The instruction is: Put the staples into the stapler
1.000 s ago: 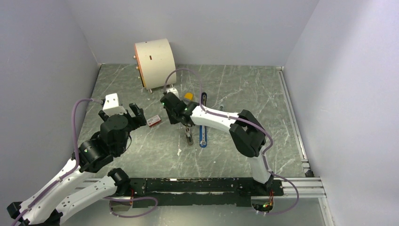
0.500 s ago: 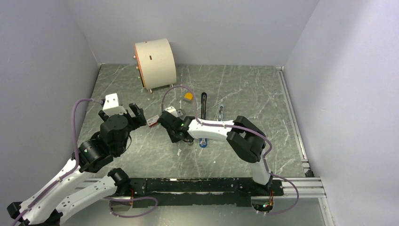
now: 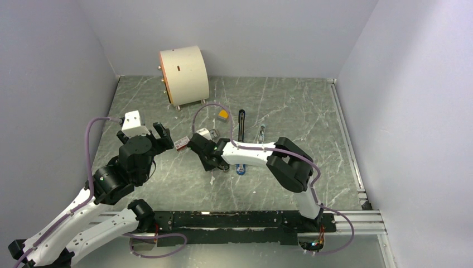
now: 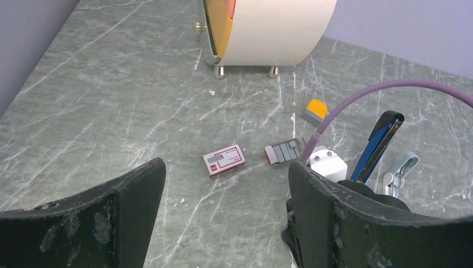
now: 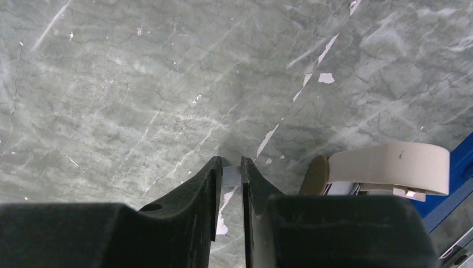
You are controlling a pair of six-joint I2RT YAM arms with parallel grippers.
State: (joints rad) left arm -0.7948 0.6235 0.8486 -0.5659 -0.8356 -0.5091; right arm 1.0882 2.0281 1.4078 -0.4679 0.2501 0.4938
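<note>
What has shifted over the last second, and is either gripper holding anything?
The right arm drew back from the far middle of the table toward the bases, uncovering the stapler. The right gripper is shut on the staples, a thin silvery strip; the earlier views don't show when it took them. Unchanged: the left gripper, open and empty, the red-and-white box and the cream drum.

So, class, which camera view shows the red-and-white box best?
The left wrist view: the box lies flat in the open, its top face clear. The top view shows it as a tiny red-white speck. The right wrist view misses it.
</note>
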